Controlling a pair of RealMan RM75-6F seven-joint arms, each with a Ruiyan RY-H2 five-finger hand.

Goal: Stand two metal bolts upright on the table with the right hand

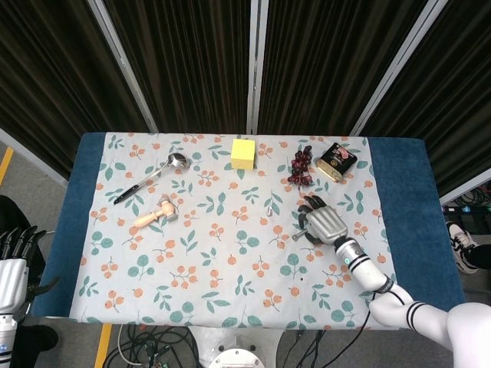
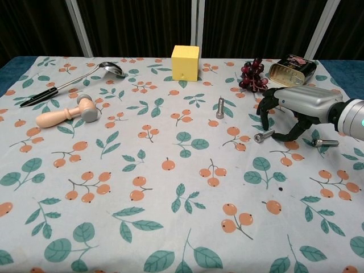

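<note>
One metal bolt (image 2: 220, 107) stands upright on the patterned cloth, left of my right hand. A second bolt (image 2: 263, 136) lies flat just below the hand's fingertips (image 2: 266, 120); in the head view this lying bolt (image 1: 298, 236) sits at the hand's left edge. A third bolt (image 2: 325, 142) lies flat under the wrist side. My right hand (image 2: 297, 107) (image 1: 326, 223) hovers low over the cloth, fingers apart and arched downward around the second bolt, holding nothing. My left hand (image 1: 11, 270) hangs off the table at the lower left, empty, fingers extended.
A yellow cube (image 2: 185, 62) stands at the back centre. Dark grapes (image 2: 252, 75) and a tin can (image 2: 292, 68) lie behind the right hand. A ladle (image 2: 71, 81) and a wooden mallet (image 2: 65, 114) lie at the left.
</note>
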